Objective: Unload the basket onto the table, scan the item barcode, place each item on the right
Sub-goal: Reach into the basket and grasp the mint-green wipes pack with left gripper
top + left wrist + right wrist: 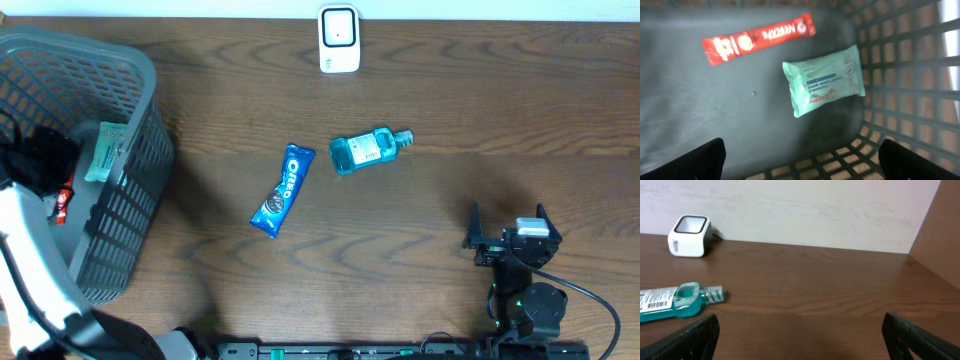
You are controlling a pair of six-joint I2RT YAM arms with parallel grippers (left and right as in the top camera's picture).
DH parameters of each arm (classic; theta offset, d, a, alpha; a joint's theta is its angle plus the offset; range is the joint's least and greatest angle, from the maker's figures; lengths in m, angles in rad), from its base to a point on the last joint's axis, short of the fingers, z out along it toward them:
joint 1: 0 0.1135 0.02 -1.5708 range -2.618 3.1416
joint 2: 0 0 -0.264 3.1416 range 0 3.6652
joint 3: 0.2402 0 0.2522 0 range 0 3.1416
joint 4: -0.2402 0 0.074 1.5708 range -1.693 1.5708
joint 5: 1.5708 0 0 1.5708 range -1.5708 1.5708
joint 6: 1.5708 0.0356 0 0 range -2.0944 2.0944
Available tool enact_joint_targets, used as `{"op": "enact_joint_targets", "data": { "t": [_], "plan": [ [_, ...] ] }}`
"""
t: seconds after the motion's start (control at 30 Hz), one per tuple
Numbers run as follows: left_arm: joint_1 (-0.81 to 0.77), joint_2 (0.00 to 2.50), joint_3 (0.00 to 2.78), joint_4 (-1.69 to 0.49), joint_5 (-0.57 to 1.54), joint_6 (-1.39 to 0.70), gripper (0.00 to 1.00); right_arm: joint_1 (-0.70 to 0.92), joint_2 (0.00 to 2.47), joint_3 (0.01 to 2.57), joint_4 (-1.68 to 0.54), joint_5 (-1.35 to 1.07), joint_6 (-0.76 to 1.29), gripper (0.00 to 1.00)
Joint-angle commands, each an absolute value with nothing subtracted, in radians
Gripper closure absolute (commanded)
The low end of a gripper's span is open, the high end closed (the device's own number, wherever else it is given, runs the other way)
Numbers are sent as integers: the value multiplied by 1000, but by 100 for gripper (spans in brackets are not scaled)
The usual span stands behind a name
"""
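Two grippers, both empty. L gripper point(810, 159) hangs inside the basket point(905, 100) w/ jaws spread wide, nothing btwn them. Just ahead of it and below, the wipes point(824, 80) lie flat on the basket floor. Farther ahead is a red stick point(759, 39) sachet, apart from the wipes. Neither is touched.

R gripper point(800, 337) also stands wide open, low over the table point(840, 295), holding nothing. Ahead and to its left the bottle point(670, 301) lies on its side, barcode label visible to the wrist cam. Beyond that, by the table's far edge, sits the scanner point(688, 236). An Oreo point(283, 190) pack lies past the bottle, btwn the two arms and well apart from both.

Progress, as a judgement: no item is at the scanner and none is in hand, so no scan is under way right now. Can't tell whether the basket items are scanned & dropped off or waiting for pickup. If L is fetching, the wipes look the nearest pick: close on the pack, lift clear of the basket wall, carry to the scanner, barcode toward its window. If the basket is the done bin, bottle & Oreo are left, approx half the job. Either way grasp, carry & present are all to do for the next item.
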State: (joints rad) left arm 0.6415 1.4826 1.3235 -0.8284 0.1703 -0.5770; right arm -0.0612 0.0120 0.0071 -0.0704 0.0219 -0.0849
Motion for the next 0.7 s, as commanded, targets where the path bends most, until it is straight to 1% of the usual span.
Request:
{"op": "enact_joint_targets", "data": {
  "t": [0.0,0.13,0.33,0.67],
  "plan": [
    [646,1547,1296,-791,206,-585,2,-52,7,6,-74,24,-91,1],
    [646,1623,1271,-726,210,-585,2,-52,7,6,-74,24,-91,1],
    [646,1753,1262,-627,309,-582,2,-52,7,6,-74,24,-91,1],
    [644,1879,1262,-580,332,-582,2,-52,7,6,-74,24,-91,1]
  ]
}}
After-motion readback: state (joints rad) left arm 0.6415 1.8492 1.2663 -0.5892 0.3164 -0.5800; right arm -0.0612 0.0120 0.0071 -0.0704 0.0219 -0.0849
